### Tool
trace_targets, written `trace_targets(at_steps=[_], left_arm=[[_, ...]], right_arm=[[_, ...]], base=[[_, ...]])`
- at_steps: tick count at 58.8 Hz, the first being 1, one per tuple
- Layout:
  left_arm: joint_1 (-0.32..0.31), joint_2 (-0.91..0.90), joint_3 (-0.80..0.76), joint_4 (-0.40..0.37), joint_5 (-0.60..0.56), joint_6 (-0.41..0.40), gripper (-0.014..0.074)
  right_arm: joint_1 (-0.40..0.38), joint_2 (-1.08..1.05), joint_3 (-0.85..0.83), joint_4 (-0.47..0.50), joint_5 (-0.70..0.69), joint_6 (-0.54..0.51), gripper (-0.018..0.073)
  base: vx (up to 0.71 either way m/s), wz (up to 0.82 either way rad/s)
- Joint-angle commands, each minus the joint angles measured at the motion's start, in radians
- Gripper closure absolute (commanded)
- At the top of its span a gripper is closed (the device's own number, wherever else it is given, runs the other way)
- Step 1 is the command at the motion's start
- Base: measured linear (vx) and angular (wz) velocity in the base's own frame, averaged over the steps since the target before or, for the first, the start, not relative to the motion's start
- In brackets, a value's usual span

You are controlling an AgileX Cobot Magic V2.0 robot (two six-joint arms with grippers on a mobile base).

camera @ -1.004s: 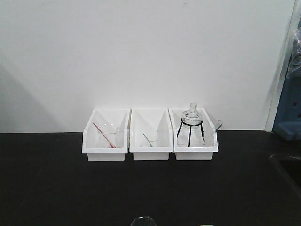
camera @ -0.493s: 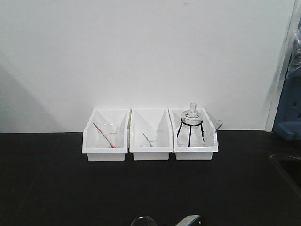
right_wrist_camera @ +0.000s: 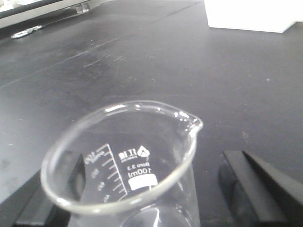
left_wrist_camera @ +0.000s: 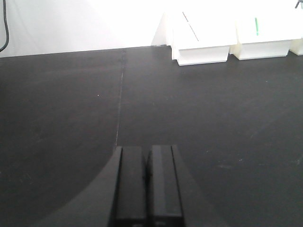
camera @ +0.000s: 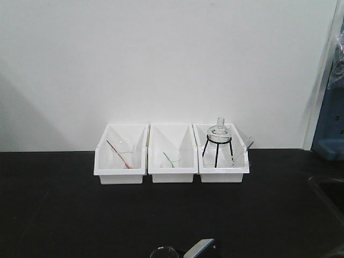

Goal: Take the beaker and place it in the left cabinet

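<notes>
White wall (camera: 161, 64) behind, black bench (camera: 64, 215) across the full width. Bench back edge meets the wall; front edge is out of frame.

Three white bins (camera: 171, 176) sit in a row against the wall, sides touching. The right-hand one holds a flask (camera: 219, 131) on a black tripod. Wide bare benchtop lies between the bins and the near edge of the front view. A thin seam (left_wrist_camera: 120, 94) runs across the top, seen from the left wrist.

Beaker (right_wrist_camera: 118, 161) stands upright on the bench, well apart from the bins. Its rim just shows at the bottom edge of the front view (camera: 164, 251). Pour lip points toward the right finger.

Right gripper (right_wrist_camera: 147, 179) straddles the beaker, jaws wide. There is a clear gap between glass and right finger (right_wrist_camera: 255, 184). Left-finger contact cannot be told through the glass. Not clamped.

Left gripper (left_wrist_camera: 147, 184) is well above bare bench, fingers pressed together with only a slit, holding nothing. Open surface lies ahead of it up to the bins.
</notes>
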Motion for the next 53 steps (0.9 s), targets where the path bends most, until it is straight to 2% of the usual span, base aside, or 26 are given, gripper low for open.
trace_targets(at_steps=[1, 5, 9, 17, 28, 34, 37, 46, 53], left_arm=[[0.0, -0.009, -0.011, 0.0, -0.083, -0.004, 0.0593], [0.0, -0.009, -0.011, 0.0, -0.083, -0.004, 0.0593], [0.0, -0.009, -0.011, 0.0, -0.083, -0.004, 0.0593], [0.0, -0.009, -0.011, 0.0, -0.083, -0.004, 0.0593], [0.0, -0.009, -0.011, 0.0, -0.083, -0.004, 0.0593], [0.0, -0.009, -0.011, 0.0, -0.083, -0.004, 0.0593], [0.0, -0.009, -0.011, 0.0, -0.083, -0.004, 0.0593], [0.0, -0.009, -0.011, 0.0, -0.083, -0.004, 0.0593], [0.0, -0.009, -0.011, 0.0, -0.083, -0.004, 0.0593]], right_arm=[[0.001, -0.042, -0.023, 0.002, -0.21, -0.004, 0.006], [0.001, -0.042, -0.023, 0.002, -0.209, -0.004, 0.0149], [0.001, -0.042, -0.023, 0.001, -0.209, -0.004, 0.0277], [0.001, -0.043, -0.023, -0.015, -0.21, -0.004, 0.0578], [0.001, -0.12, 0.013, -0.038, -0.187, 0.077, 0.0564], [0.0, -0.23, 0.048, -0.019, -0.092, 0.123, 0.0564], [0.0, -0.306, 0.061, -0.014, 0.003, 0.137, 0.0563], [0.0, -0.563, 0.067, -0.045, 0.414, 0.203, 0.0564], [0.0, -0.774, 0.067, -0.126, 0.699, 0.272, 0.0564]], base=[[0.0, 0.0], [0.0, 0.0], [0.0, 0.0], [0.0, 0.0], [0.0, 0.0], [0.0, 0.0], [0.0, 0.0], [0.0, 0.0], [0.0, 0.0]])
